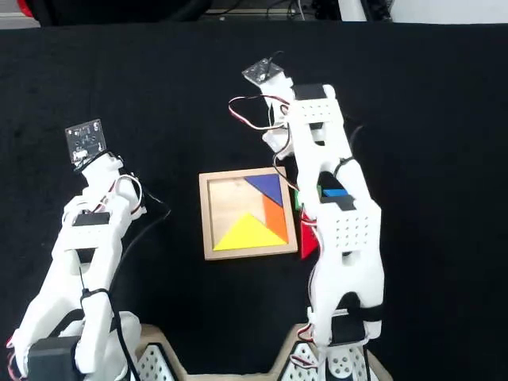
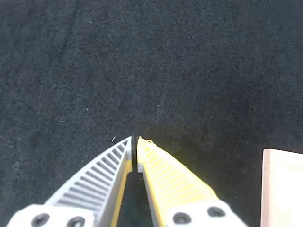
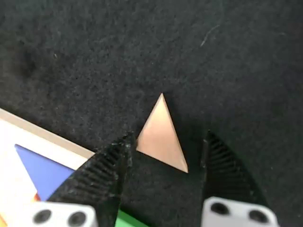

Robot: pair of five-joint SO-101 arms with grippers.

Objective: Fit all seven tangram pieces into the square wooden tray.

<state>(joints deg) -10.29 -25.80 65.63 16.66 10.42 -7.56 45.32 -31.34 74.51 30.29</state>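
1. Tray status. The square wooden tray (image 1: 205, 218) lies flat at the middle of the black-covered desk (image 1: 119, 79), between my two arms. Three pieces are seated in it: a blue triangle (image 1: 267, 186) at the far corner, an orange piece (image 1: 275, 218) along the right wall, and a yellow triangle (image 1: 246, 234) along the near wall. The far left part is bare wood.

2. Pieces outstanding. By the count of seven, I judge four still to be placed. I can identify three: a pale small triangle (image 3: 161, 137) flat on the desk just outside the tray's far right corner, and a green piece (image 1: 298, 198) and a red piece (image 1: 307, 242) just beside the right wall, partly under my right arm.

3. Right tool (image 3: 168, 139). Fingers apart, straddling the pale small triangle without clamping it.

4. Left tool (image 2: 134, 141). Fingers together, holding nothing, over bare desk to the left of the tray.

5. Assessment. The task is under half complete.
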